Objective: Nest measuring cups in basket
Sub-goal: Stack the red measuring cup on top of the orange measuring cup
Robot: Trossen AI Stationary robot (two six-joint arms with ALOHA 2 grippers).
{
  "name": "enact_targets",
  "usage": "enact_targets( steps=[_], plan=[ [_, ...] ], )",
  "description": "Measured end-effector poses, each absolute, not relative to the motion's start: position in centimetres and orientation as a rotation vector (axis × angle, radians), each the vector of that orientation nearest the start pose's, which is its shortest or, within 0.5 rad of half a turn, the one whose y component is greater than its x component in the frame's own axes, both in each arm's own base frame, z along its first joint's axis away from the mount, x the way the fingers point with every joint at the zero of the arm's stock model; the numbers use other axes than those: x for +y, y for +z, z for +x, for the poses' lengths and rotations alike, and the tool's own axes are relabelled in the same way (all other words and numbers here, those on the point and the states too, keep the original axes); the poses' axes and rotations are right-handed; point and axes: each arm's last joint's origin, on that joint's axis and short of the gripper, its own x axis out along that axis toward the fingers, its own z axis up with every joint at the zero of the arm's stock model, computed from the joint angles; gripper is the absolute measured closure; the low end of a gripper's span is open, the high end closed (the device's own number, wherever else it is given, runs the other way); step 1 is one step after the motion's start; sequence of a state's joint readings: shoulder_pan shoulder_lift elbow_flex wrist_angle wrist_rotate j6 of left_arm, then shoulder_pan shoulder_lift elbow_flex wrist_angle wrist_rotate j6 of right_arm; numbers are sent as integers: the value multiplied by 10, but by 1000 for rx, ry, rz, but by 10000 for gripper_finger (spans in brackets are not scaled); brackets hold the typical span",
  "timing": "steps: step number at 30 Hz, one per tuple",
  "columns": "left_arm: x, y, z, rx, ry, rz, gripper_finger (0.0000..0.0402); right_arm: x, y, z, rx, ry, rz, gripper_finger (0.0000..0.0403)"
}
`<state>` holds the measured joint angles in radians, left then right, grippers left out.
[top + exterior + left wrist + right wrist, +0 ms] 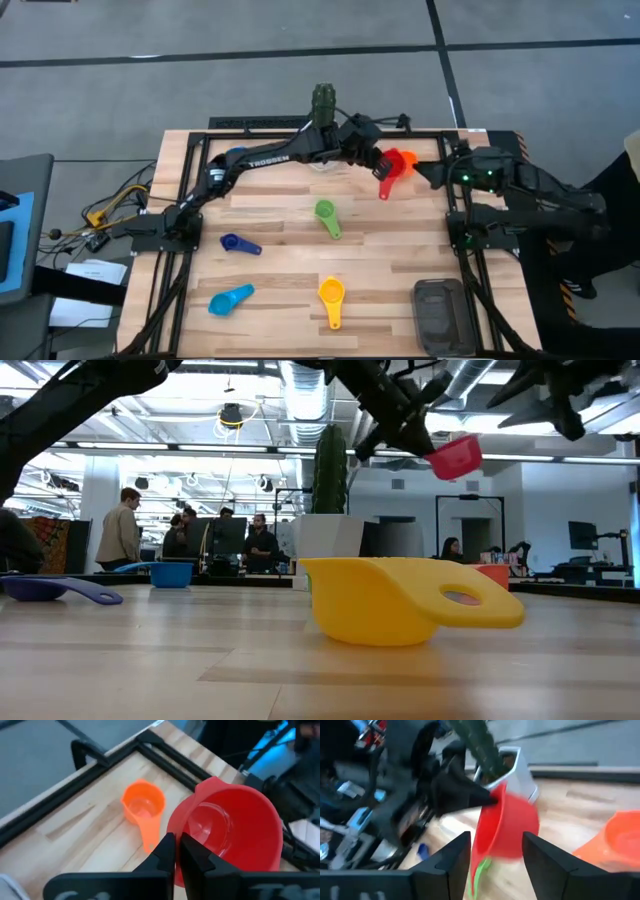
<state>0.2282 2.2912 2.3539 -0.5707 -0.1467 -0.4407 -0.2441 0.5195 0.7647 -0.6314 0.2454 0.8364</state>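
Yellow plastic measuring cup (400, 600) lies nearest. Left gripper (383, 166) clenches the red plastic cup (391, 172) aloft; right gripper (495, 862) gapes beside it, apparently for handover.

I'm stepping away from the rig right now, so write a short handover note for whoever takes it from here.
Left gripper: shut on the red cup's rim, held in the air over the table's far right.
Right gripper: open, its fingers still short of the red cup, not yet gripping.
Orange cup lies on the table below them. Green cup, dark blue cup, light blue cup and yellow cup lie scattered.
Basket, near right: no cup in it.
Done: red cup lifted.
Left: all nesting.
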Motion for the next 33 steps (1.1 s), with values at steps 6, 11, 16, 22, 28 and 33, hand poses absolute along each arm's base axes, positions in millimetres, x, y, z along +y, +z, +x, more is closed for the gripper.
enact_targets(
  steps=[6,11,16,22,28,33],
  plan=[
    [133,334,501,371,536,-535,401,-28,312,111,218,-592,813,203],
    [134,338,503,323,521,-560,401,-27,306,128,285,-591,806,220],
    [133,338,503,328,497,-572,401,-31,305,139,264,-597,811,232],
    [131,338,504,329,493,-578,401,-35,306,139,248,-623,826,263],
    [130,337,504,332,478,-600,401,-37,304,141,256,-622,857,319],
    [128,337,505,336,471,-599,401,-38,299,150,306,-597,891,337]
  ],
)
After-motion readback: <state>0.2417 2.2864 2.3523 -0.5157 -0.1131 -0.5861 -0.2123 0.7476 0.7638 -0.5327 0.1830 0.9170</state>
